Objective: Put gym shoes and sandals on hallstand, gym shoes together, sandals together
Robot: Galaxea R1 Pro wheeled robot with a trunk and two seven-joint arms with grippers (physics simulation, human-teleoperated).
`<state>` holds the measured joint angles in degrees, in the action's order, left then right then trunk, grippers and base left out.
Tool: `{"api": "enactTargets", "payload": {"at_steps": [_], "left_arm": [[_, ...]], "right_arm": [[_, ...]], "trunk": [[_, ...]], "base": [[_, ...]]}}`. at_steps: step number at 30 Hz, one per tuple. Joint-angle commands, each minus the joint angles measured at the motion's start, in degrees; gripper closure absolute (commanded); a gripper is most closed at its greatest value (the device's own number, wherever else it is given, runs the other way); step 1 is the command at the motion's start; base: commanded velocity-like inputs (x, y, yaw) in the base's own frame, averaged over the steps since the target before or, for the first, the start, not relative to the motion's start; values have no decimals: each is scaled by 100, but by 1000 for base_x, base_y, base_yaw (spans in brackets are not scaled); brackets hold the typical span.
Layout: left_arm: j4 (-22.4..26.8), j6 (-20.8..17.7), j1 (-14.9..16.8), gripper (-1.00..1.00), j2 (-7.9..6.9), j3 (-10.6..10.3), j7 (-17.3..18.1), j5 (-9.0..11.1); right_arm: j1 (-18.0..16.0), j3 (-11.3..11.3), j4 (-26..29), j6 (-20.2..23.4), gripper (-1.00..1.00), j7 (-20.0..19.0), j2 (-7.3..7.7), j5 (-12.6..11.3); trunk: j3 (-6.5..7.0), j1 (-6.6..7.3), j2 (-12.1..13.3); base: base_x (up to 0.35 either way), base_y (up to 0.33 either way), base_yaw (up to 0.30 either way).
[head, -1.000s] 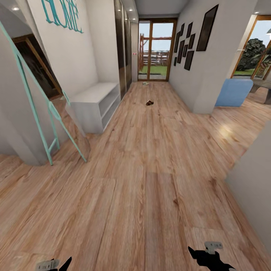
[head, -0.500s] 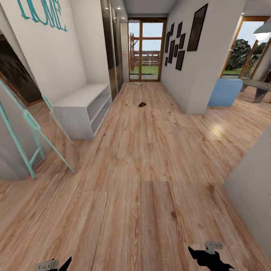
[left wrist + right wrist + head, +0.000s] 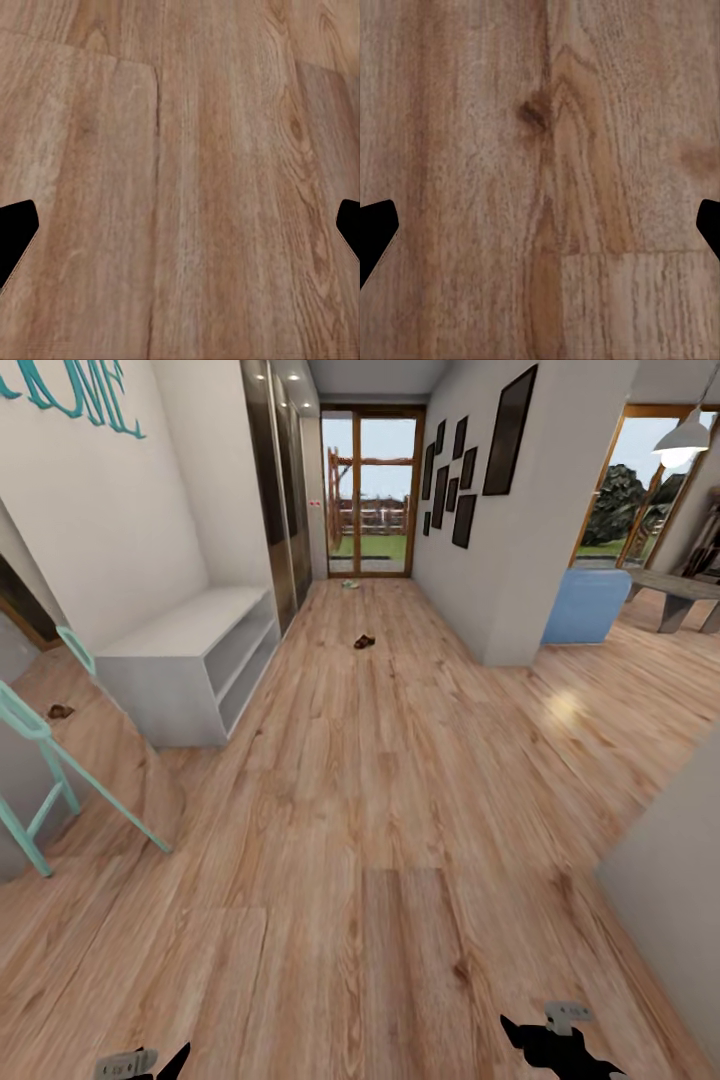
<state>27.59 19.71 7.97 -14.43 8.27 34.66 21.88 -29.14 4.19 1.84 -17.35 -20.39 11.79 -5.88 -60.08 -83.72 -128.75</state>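
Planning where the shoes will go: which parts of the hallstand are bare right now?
The hallstand's bench top looks bare from its near end to the wardrobe. Its two open shelves look empty too, though partly hidden. The brown sandal lies on the corridor floor.

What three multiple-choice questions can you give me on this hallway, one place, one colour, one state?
1. Where is the brown sandal? A) on the hallstand B) on the corridor floor C) on a chair.
2. What colour are the wall letters? A) teal B) red C) black.
3. How are the left gripper and right gripper? A) both open, empty B) both shut C) one holding a shoe.
Answers: B, it lies on the planks mid-corridor; A, they are plainly teal; A, fingers wide apart, floor between.
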Motion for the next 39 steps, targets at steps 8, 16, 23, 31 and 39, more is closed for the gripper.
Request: {"api": "enactTargets", "payload": {"at_steps": [8, 16, 23, 31, 39], "left_arm": [[-8, -11, 3, -100, -1, 14, 49, 44], [-8, -11, 3, -100, 0, 12, 49, 44], [-9, -11, 3, -100, 1, 11, 49, 44], [-8, -11, 3, -100, 1, 8, 49, 44], [-8, -11, 3, -100, 1, 14, 49, 44]], "right_arm": [[-4, 38, -8, 2, -100, -54, 8, -54], [-4, 37, -12, 4, -100, -35, -3, -52], [-2, 33, -16, 4, -100, -22, -9, -46], [-3, 30, -17, 4, -100, -18, -10, -45], [-4, 29, -17, 4, -100, -18, -10, -45]], "trunk": [[-5, -3, -2], [-5, -3, -2], [-5, -3, -2], [-5, -3, -2], [-5, -3, -2]], "base": [[340, 0, -1], [340, 0, 0], [340, 0, 0], [340, 0, 0], [340, 0, 0]]}}
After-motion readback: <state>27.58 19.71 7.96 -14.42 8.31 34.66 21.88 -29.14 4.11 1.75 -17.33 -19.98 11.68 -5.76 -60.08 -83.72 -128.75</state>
